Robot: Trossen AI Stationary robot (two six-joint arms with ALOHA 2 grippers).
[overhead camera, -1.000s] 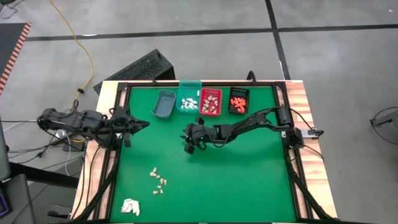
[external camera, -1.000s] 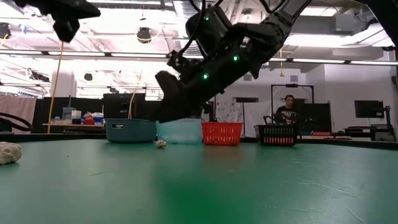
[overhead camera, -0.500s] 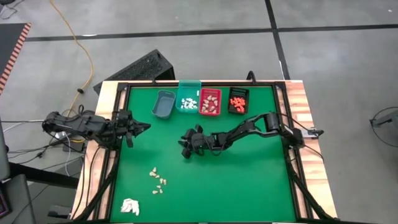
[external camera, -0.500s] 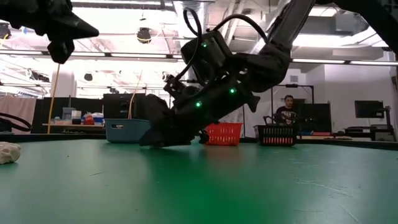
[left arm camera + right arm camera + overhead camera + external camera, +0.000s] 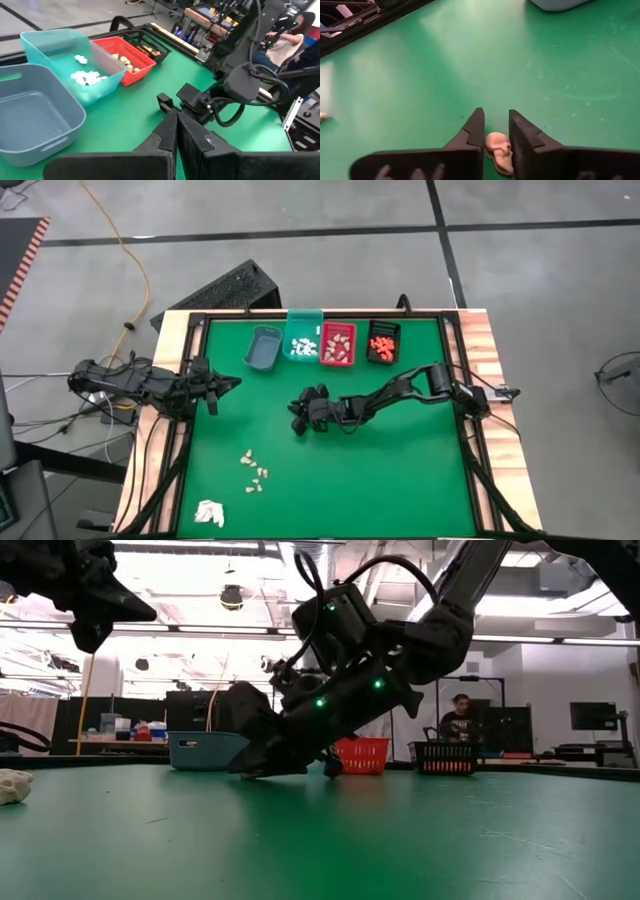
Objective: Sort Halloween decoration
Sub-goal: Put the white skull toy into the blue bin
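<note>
My right gripper (image 5: pixel 296 421) is down on the green mat at mid-table, closing around one beige skull-shaped decoration piece (image 5: pixel 499 150). In the low view its fingertips (image 5: pixel 243 769) reach the mat. A loose cluster of beige pieces (image 5: pixel 254 471) lies on the mat nearer the front left. The teal bin (image 5: pixel 303 343) holds white pieces, the red bin (image 5: pixel 339 344) beige ones, the black bin (image 5: pixel 383 342) orange ones. My left gripper (image 5: pixel 233 381) hovers shut above the table's left edge and holds nothing. My right gripper has the beige skull piece between its two fingers, not yet gripped. The fingers slant down from the table's right side toward the left. The piece lies on the mat between them.
A grey bin (image 5: pixel 264 347) stands at the left end of the bin row along the far edge. A white papery wad (image 5: pixel 209 511) lies at the front left corner. A person sits in the room beyond the table (image 5: pixel 462 718).
My right gripper has come down from above the mat until its fingertips reach it, shifting a little toward the near left and rolling. My left gripper has sunk a little at the left edge.
</note>
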